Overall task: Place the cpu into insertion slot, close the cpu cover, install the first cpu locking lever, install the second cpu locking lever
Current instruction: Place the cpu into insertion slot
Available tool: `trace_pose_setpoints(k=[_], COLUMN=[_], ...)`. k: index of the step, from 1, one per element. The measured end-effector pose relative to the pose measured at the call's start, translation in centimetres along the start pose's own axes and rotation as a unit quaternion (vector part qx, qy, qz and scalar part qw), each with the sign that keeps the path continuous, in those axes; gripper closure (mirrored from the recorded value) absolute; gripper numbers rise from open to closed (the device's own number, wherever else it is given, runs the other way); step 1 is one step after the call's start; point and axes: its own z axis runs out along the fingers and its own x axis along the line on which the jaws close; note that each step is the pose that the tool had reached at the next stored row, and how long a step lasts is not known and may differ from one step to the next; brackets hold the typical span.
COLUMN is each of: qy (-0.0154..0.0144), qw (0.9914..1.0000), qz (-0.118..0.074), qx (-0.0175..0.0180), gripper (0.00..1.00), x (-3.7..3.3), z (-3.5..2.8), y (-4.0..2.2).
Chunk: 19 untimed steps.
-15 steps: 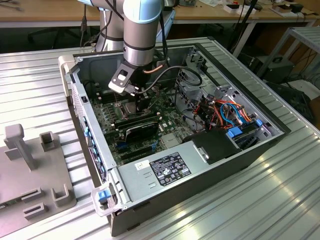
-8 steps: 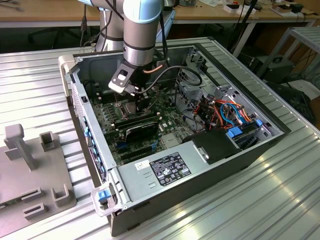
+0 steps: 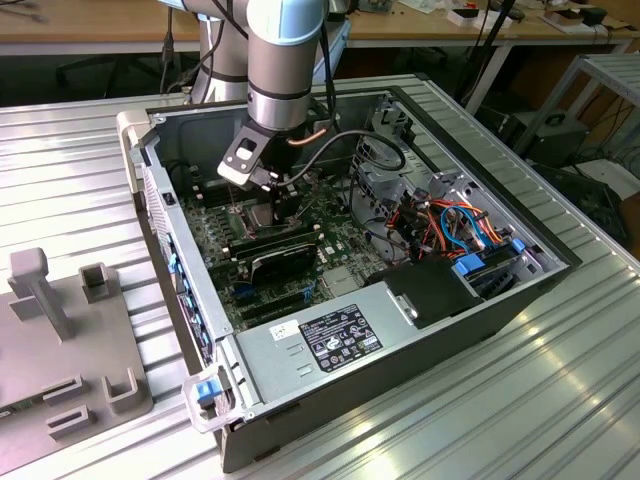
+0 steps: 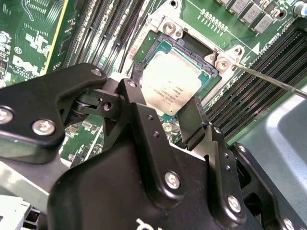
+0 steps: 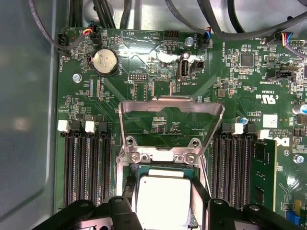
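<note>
The cpu [image 4: 168, 81] is a silver-grey square chip lying level in the insertion slot [image 4: 189, 44], whose dark edge and silver surround show around it. My gripper [image 4: 164, 93] straddles the chip, one black finger against each of two opposite edges, shut on it. In the first wrist view the gripper [image 5: 164, 191] and the cpu [image 5: 163, 184] sit just below the cpu cover [image 5: 170, 101], which stands raised on its hinge, the board visible through its window. A thin locking lever [image 4: 273, 81] sticks out free beside the slot. In the exterior view the gripper [image 3: 270, 195] reaches down into the open computer case.
Long black memory slots [image 5: 88, 163] flank the socket on both sides. A grey labelled power-supply box [image 3: 330, 335] lies at the case's near edge, with coloured cables [image 3: 450, 225] toward the exterior view's right. A grey fixture [image 3: 60, 340] stands on the ribbed table at the left.
</note>
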Motion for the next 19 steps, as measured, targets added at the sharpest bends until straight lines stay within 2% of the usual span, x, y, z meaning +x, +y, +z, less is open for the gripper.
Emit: trace_pose_setpoints(k=[19], qy=[0.0009], qw=[0.99988], qz=[-0.016], qx=[-0.0006], gripper=[0.45], x=[0.17], z=[0.03], y=[-0.07])
